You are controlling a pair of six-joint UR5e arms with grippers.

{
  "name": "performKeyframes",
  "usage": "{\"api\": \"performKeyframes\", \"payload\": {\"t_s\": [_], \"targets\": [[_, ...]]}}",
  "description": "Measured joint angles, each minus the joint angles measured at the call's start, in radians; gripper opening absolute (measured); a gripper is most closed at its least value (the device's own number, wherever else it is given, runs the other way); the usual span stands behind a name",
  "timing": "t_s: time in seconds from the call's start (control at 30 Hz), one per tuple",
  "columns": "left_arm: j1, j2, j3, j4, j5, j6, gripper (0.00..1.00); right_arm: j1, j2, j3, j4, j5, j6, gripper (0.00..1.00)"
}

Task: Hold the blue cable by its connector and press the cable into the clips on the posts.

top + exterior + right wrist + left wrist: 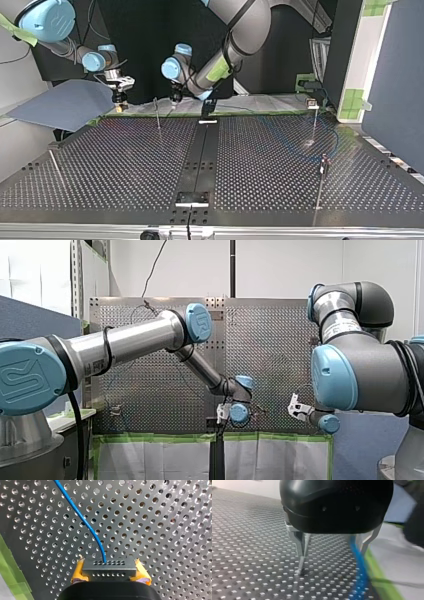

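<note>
Yellow-padded right gripper (109, 566) clamped on dark grey rectangular connector (109, 571). Thin blue cable (82, 521) trailing from it over perforated metal table (162, 530). Left gripper (333, 552), metal fingers spread, holding nothing, cable just beside one finger. Top view: slack blue loop at right centre, thin metal posts (158, 115) seemingly bare. Connector held; all clipping apparently left.

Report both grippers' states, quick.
Left gripper: open, blue cable passing close beside one finger, not gripped.
Right gripper: shut on the cable's connector.
</note>
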State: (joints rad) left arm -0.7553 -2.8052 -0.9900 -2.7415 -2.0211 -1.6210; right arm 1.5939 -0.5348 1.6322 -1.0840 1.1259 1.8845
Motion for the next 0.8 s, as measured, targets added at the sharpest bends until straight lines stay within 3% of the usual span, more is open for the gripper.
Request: {"api": "performKeyframes", "payload": {"t_s": [0.2, 0.43, 0.8], "targets": [[-0.016, 0.000, -0.026, -0.008, 0.025, 0.049, 1.00, 0.000, 0.000, 0.000, 0.000, 0.000, 0.000, 0.00], [-0.039, 0.001, -0.018, -0.008, 0.069, 0.051, 1.00, 0.001, 0.000, 0.000, 0.002, 0.000, -0.001, 0.00], [-0.072, 0.008, 0.004, -0.002, 0.041, 0.031, 1.00, 0.007, 0.000, 0.000, 0.004, 0.000, -0.003, 0.00]]}}
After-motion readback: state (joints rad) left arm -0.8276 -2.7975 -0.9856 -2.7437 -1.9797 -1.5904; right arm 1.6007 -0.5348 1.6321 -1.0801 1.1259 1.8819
